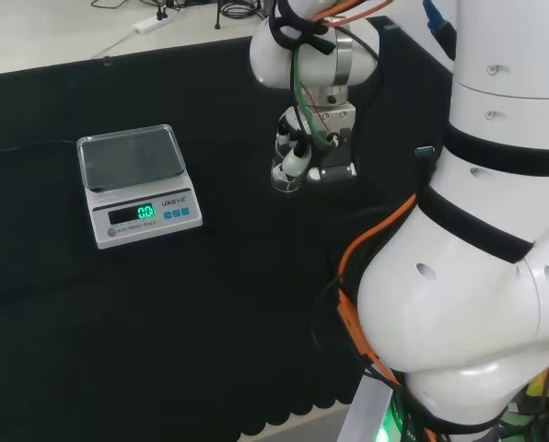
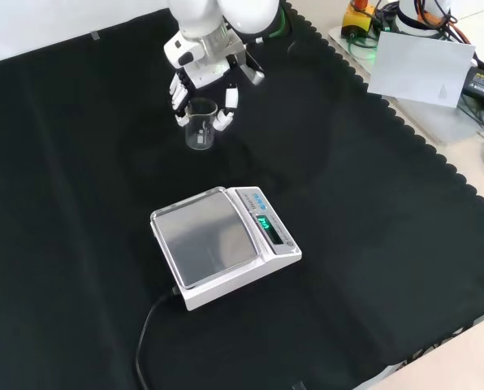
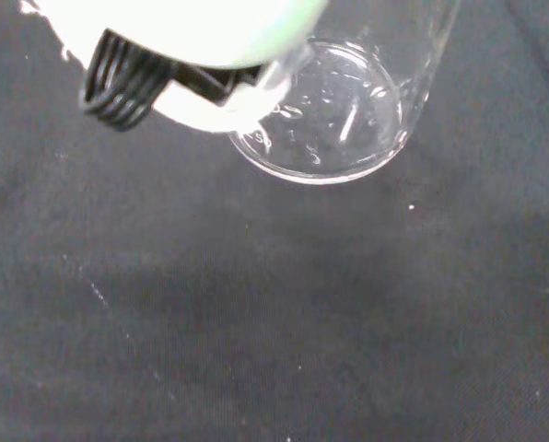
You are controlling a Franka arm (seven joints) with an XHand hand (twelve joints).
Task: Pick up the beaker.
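Hand: the hand (image 2: 200, 77) was seen at the top of the front view, reaching down over the black cloth (image 2: 79, 203); its fingers (image 2: 179, 97) were curled down on both sides of the beaker (image 2: 200, 124), and they were judged to be grasping it; in the head view the hand (image 1: 297, 152) was placed left of the arm's white links (image 1: 496, 230), with the beaker (image 1: 286, 176) under its fingertips.

Beaker: a clear glass beaker was held upright between the fingers; in the front view its base was seen at or just above the cloth, and whether it was lifted could not be told; in the wrist view the beaker (image 3: 334, 110) was shown close up, its round bottom seen against the dark cloth, with a white and black part of the hand (image 3: 164, 55) touching its wall.

Scale: a white scale (image 2: 224, 244) with a steel pan and a lit green display was stood on the cloth, nearer the camera than the beaker in the front view and well apart from it; in the head view the scale (image 1: 136, 184) was seen to the left of the hand.
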